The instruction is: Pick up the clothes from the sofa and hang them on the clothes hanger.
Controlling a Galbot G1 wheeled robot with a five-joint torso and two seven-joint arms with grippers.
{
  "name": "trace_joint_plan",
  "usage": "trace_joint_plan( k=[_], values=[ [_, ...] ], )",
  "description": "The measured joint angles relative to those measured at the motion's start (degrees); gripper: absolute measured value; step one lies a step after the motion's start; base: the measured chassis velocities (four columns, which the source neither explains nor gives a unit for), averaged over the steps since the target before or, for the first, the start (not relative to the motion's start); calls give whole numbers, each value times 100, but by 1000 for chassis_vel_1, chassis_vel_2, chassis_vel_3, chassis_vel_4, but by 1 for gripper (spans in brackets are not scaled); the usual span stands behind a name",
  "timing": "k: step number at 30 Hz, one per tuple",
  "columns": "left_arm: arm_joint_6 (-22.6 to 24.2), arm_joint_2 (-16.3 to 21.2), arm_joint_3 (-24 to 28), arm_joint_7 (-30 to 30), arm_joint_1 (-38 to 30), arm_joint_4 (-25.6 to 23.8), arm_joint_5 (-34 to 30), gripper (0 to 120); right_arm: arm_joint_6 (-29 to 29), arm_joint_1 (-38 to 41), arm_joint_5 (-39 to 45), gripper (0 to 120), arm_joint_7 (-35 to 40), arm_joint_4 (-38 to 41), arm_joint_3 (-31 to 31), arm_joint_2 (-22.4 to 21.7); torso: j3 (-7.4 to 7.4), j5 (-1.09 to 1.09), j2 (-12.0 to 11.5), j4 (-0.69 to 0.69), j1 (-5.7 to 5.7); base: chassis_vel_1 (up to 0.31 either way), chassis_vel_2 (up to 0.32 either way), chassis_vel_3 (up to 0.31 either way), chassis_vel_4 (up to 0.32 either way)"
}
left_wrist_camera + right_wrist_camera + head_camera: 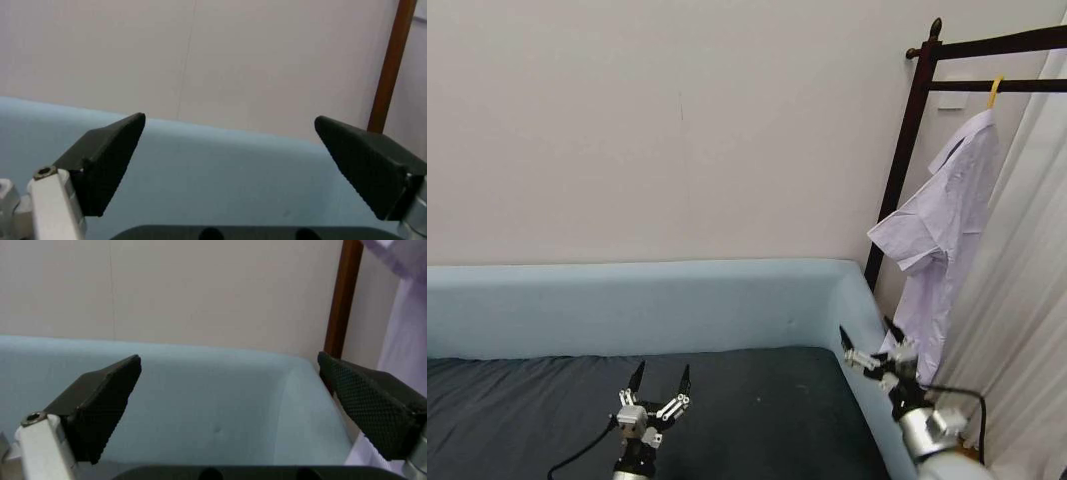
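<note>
Pale lilac short-sleeved shirt, hung by a yellow hanger on a dark wooden clothes rack at 2 o'clock in the head view, beside a light-blue sofa; left gripper at 6 o'clock, raised over the dark seat cushion, fingers spread wide, empty; right gripper at 5 o'clock, likewise spread and empty, near the shirt's hem.

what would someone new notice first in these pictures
A pale short-sleeved shirt hangs from a yellow hanger on the dark wooden clothes rack at the right. The sofa, with its light blue back, spans the front. The left gripper and right gripper hover low before it, fingers open.
</note>
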Motion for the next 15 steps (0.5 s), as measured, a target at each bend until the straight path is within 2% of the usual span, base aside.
trace_joint_plan(
  k=[1,4,15],
  values=[
    [0,0,0,0,0,0,0,100,0,0,0,100,0,0,0,0,0,0,0,0,0,0,0,0,0],
    [39,-283,-63,-64,258,-94,248,100,69,-351,-602,100,110,22,87,610,0,2,0,0,0,0,0,0,0],
    [58,-308,-74,-81,280,-109,286,100,67,-349,-671,100,163,43,99,660,1,0,-1,1,1,0,0,0,0]
  ],
)
